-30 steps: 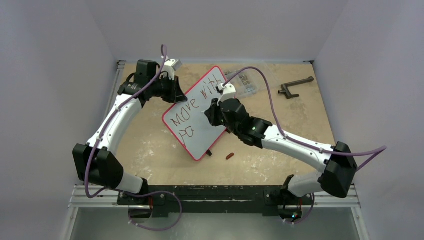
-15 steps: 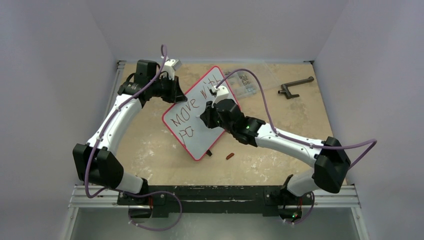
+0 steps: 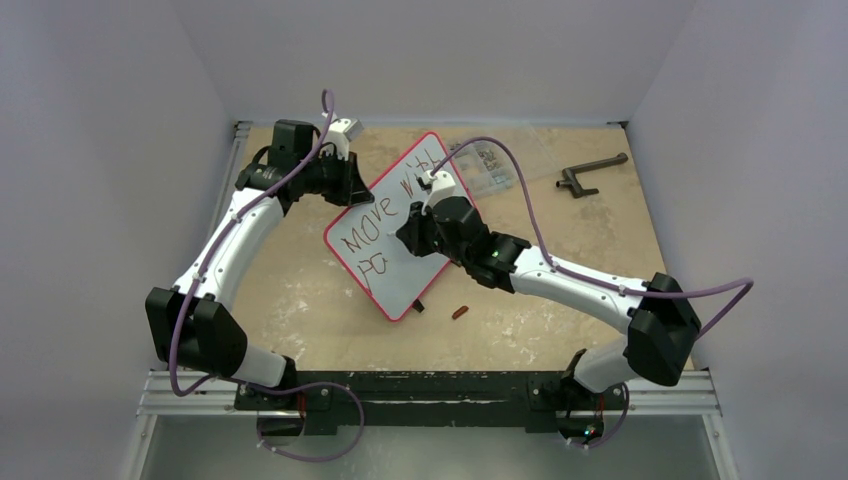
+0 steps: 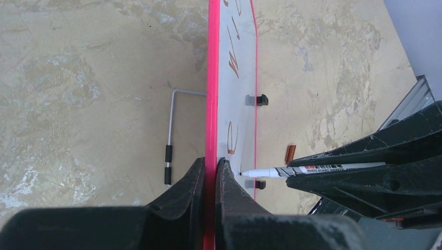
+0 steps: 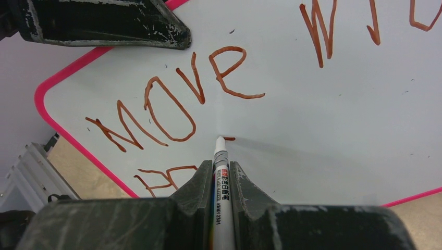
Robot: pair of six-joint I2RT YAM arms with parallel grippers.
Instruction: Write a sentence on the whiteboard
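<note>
The whiteboard (image 3: 410, 278), white with a red rim, stands tilted in mid table. My left gripper (image 3: 352, 190) is shut on its upper left rim; the left wrist view shows both fingers (image 4: 210, 164) pinching the red edge. The sentence (image 3: 365, 232) reads "MOVE WITH" in reddish-brown strokes (image 5: 172, 104), with a few letters started in a lower row. My right gripper (image 5: 221, 167) is shut on a white marker (image 5: 221, 156) over the board's middle (image 3: 408, 235). The marker tip rests on the board at a short fresh stroke (image 5: 230, 138) under "MOVE".
A brown marker cap (image 3: 460, 312) lies on the table just off the board's near right edge. A clear parts box (image 3: 490, 165) sits behind the board, with a dark handle tool (image 3: 590, 172) at the back right. A bent metal rod (image 4: 169, 140) lies behind the board.
My right gripper has moved left across the board with the marker, now under "MOVE". The left gripper and the board have not moved.
</note>
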